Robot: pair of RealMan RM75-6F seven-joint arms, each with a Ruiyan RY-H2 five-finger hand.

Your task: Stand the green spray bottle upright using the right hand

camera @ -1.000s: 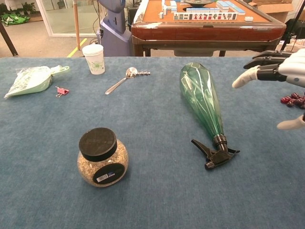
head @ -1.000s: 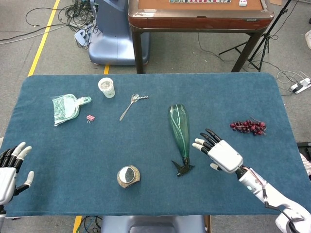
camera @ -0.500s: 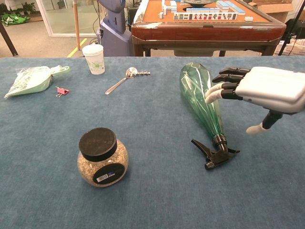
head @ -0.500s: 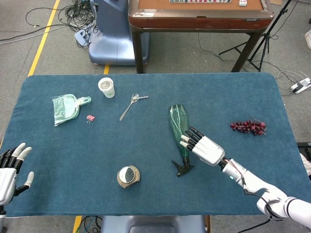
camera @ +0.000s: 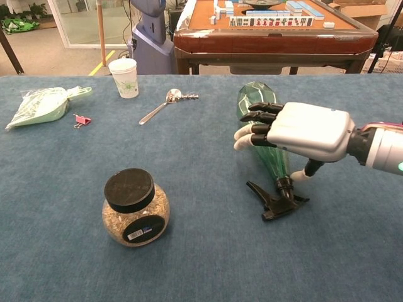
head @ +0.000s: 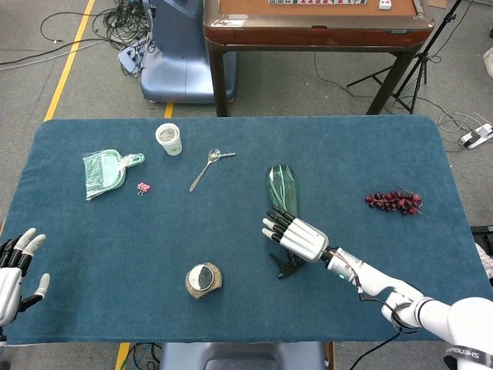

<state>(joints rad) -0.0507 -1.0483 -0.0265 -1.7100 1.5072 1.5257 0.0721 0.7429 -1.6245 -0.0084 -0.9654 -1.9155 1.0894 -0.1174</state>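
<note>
So closest in, the left hand (head: 14,270) sits at the near left corner of the table (head: 385,154), way off to the left of the right hand, fingers spread and nothing in it. Near and to the left of the right hand is a round glass jar (camera: 134,208) with a black lid, standing upright on the blue cloth. The right hand (camera: 296,130) is stretched over the green spray bottle (camera: 257,100), which is still lying on its side: the black trigger head (camera: 275,200) pokes out on the near side of the hand, just below it, and the fat base sticks out past the fingers (head: 273,222) on the far side. The fingers reach across the top of the bottle toward the left and the thumb (camera: 307,172) hangs down on the right by the neck, so it looks wrapped around the body, but I honestly can't tell if it's actually squeezing yet. Off to the right of the hand and a bit further back is a bunch of dark grapes (head: 394,201). Further away and to the left there's a metal spoon (camera: 167,102), then a pink binder clip (camera: 82,119), a small green dustpan (camera: 43,104), and a paper cup (camera: 123,77) up near the far edge.
</note>
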